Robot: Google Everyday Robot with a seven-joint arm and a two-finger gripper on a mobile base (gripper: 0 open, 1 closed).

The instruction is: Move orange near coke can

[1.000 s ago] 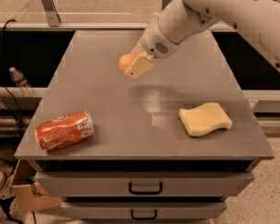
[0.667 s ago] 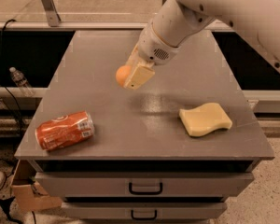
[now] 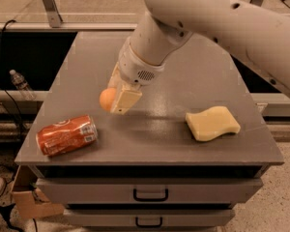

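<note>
Grips orange (image 3: 106,99) in pincer (image 3: 116,101), just above desk (image 3: 87,57), left of centre. Has can (image 3: 66,135) lying sideways toward front-left, near but apart, long axis roughly left-right. Probably needs short carry front-left, then release beside can.

Lab-like workspace: cables (image 3: 8,24) are trailing beside a gray drawer cabinet (image 3: 87,57). The gripper (image 3: 116,102) is clasping the orange (image 3: 105,99) above its top.

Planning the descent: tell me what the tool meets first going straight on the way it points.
The tool, holding the orange, points downward, so it would probably meet the bare table first, beside the coke can; depth is unclear.
</note>
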